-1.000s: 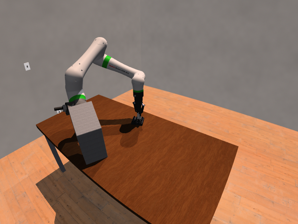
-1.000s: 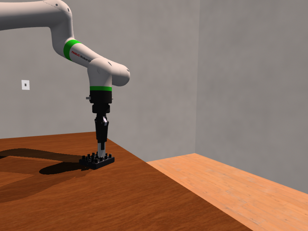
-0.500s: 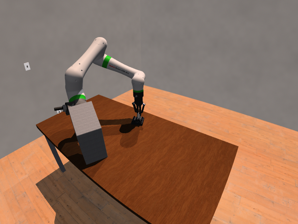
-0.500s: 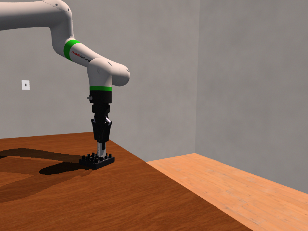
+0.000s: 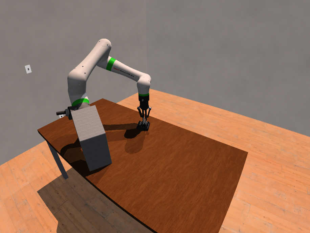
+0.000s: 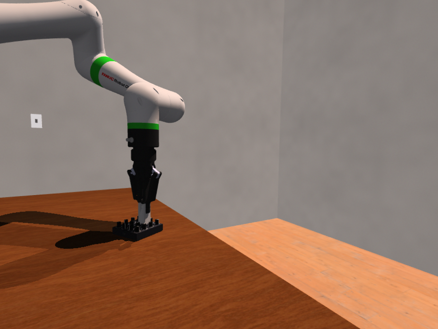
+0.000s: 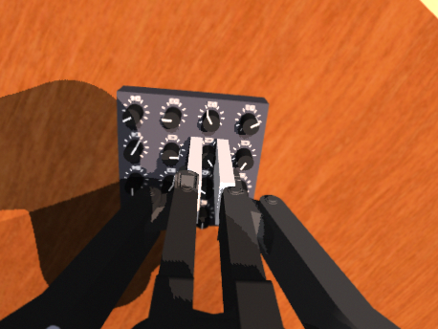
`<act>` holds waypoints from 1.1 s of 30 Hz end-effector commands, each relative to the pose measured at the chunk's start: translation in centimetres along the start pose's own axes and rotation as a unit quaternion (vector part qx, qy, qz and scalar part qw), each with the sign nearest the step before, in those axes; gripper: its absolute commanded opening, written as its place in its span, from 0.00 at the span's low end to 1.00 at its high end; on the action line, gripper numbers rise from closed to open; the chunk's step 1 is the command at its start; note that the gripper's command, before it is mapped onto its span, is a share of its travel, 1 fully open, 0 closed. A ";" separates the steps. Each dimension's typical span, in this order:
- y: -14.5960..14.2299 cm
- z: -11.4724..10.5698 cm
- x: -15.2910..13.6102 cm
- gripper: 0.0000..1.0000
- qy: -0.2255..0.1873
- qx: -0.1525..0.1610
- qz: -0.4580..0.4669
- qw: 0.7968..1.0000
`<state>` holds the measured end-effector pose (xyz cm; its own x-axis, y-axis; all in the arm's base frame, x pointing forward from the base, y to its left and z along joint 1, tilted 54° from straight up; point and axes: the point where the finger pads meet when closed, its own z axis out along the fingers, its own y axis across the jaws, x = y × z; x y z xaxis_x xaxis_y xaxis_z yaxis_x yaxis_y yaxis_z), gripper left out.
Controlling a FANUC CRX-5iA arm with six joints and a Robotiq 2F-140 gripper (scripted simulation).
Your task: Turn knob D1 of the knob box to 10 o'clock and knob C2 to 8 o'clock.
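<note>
The black 2-finger gripper (image 5: 144, 122) (image 6: 144, 221) (image 7: 208, 155) appears clenched on round black knob C2 (image 7: 208, 156). The dark rectangular knob box (image 5: 142, 129) (image 6: 149, 234) (image 7: 191, 125) stands on the brown wooden table (image 5: 175, 163) (image 6: 177, 276) (image 7: 335, 158). C2's turn seems in hand, near 11 o'clock; it needs counter-clockwise rotation to 8. Black knob D1 (image 7: 248, 123) looks short of 10.

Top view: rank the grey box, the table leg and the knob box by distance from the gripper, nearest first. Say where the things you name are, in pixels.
1. Knob box (image 5: 142, 129) (image 6: 150, 233) (image 7: 191, 129): directly beneath the gripper (image 5: 144, 122) (image 6: 143, 221) (image 7: 209, 143).
2. Grey box (image 5: 87, 122): left of the gripper in the picture.
3. Table leg (image 5: 57, 159): farther left and lower, past the grey box.
</note>
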<state>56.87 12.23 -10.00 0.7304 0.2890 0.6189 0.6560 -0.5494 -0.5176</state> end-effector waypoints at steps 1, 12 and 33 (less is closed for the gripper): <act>0.0 0.0 0.0 0.05 0.000 0.000 -0.009 1.000; 0.0 0.0 0.0 0.05 0.000 0.000 -0.023 1.000; 0.0 0.0 0.0 0.12 0.000 0.000 -0.024 1.000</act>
<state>56.87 12.24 -9.99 0.6974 0.3152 0.6437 0.6909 -0.5345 -0.4868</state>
